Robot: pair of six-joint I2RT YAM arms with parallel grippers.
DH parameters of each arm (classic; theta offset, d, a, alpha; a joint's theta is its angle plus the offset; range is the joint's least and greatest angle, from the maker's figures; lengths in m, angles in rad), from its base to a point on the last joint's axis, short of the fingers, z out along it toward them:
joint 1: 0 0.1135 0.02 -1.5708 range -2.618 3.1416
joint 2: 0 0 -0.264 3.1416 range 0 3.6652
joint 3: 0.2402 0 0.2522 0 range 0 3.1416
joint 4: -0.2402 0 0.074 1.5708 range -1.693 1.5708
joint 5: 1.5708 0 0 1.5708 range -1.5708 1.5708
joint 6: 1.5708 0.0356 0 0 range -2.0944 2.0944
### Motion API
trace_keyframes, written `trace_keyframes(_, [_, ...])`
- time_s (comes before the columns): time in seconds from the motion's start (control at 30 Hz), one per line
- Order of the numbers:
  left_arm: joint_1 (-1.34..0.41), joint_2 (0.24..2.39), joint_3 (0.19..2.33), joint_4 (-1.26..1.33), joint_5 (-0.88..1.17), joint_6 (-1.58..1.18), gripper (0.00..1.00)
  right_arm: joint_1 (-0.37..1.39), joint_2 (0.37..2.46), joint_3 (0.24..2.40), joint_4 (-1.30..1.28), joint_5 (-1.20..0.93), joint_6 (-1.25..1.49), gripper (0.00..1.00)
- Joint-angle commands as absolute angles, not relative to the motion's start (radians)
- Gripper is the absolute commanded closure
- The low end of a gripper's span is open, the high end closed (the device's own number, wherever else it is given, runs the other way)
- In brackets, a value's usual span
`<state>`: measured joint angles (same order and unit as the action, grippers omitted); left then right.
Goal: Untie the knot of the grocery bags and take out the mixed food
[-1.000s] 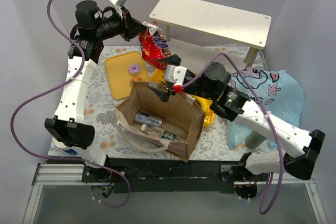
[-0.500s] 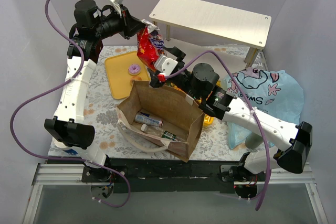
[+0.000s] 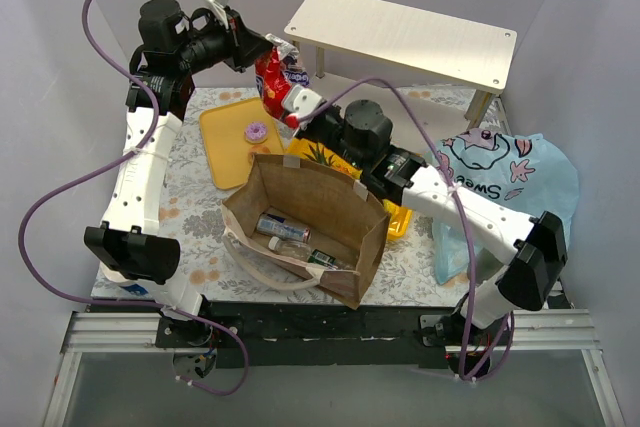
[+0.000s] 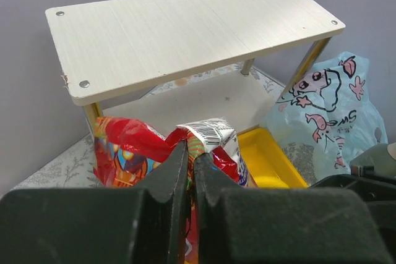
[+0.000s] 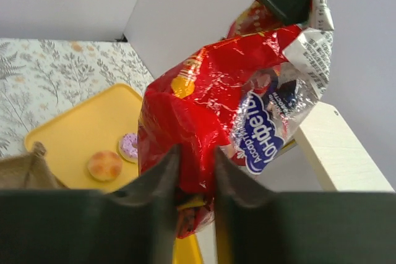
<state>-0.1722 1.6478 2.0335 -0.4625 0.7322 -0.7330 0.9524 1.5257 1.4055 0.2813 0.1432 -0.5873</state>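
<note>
Two grocery bags: one brown paper bag (image 3: pixel 345 209) and one light-blue plastic bag (image 3: pixel 520 172). One red candy packet (image 3: pixel 275 82). Two trays: a left yellow tray (image 3: pixel 222 142) and a right yellow tray (image 4: pixel 269 162). Two doughnuts: one pink-iced doughnut (image 5: pixel 129 146) and one pale doughnut (image 5: pixel 104 165). One small bottle and one can lie inside the paper bag. One white shelf (image 3: pixel 400 37) stands on the surface (image 3: pixel 195 217).
</note>
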Motion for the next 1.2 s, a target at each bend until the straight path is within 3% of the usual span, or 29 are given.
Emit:
trace_keyframes(0.0, [-0.164, 1.563, 2.079, -0.299, 0.703, -0.750, 1.00, 0.820, 1.494, 1.572, 0.165, 0.008, -0.534, 0.83])
trace_keyframes(0.03, [-0.163, 1.563, 2.082, -0.287, 0.698, -0.752, 1.00, 0.796, 1.499, 1.601, 0.143, -0.042, -0.511, 0.97])
trace_keyframes(0.07, [-0.161, 1.565, 2.080, -0.282, 0.687, -0.753, 1.00, 0.773, 1.499, 1.647, 0.131, -0.058, -0.499, 0.99])
trace_keyframes(0.23, [-0.153, 1.583, 2.086, -0.216, 0.572, -0.742, 1.00, 0.585, 1.595, 1.941, 0.049, -0.222, -0.413, 0.99])
trace_keyframes(0.27, [-0.150, 1.589, 2.091, -0.198, 0.574, -0.741, 1.00, 0.554, 1.624, 2.077, 0.037, -0.247, -0.358, 0.99])
trace_keyframes(0.4, [-0.140, 1.678, 2.150, -0.048, 0.661, -0.770, 1.00, 0.448, 1.726, 2.239, 0.024, -0.314, -0.302, 0.99])
trace_keyframes(0.6, [-0.158, 1.934, 2.425, 0.048, 0.712, -0.831, 0.99, 0.403, 1.704, 2.146, 0.092, -0.284, -0.255, 0.99])
trace_keyframes(0.63, [-0.158, 1.957, 2.443, 0.061, 0.701, -0.828, 0.91, 0.402, 1.689, 2.125, 0.098, -0.284, -0.252, 0.99])
trace_keyframes(0.83, [-0.155, 2.045, 2.462, 0.106, 0.675, -0.792, 0.89, 0.370, 1.677, 2.097, 0.129, -0.258, -0.233, 0.99])
trace_keyframes(0.93, [-0.158, 2.098, 2.497, 0.126, 0.689, -0.778, 0.82, 0.351, 1.697, 2.118, 0.146, -0.230, -0.227, 0.99])
trace_keyframes(0.97, [-0.161, 2.114, 2.513, 0.124, 0.689, -0.773, 0.77, 0.336, 1.704, 2.138, 0.149, -0.221, -0.222, 0.99])
trace_keyframes(1.07, [-0.166, 2.146, 2.522, 0.139, 0.603, -0.775, 0.44, 0.313, 1.758, 2.184, 0.172, -0.169, -0.216, 0.99])
trace_keyframes(1.1, [-0.167, 2.146, 2.505, 0.144, 0.542, -0.778, 0.18, 0.305, 1.784, 2.190, 0.192, -0.140, -0.216, 0.99])
trace_keyframes(1.13, [-0.166, 2.132, 2.494, 0.146, 0.510, -0.779, 0.07, 0.292, 1.799, 2.197, 0.199, -0.121, -0.213, 0.99])
trace_keyframes(1.17, [-0.166, 2.120, 2.476, 0.149, 0.474, -0.781, 0.02, 0.282, 1.816, 2.218, 0.204, -0.088, -0.204, 0.99])
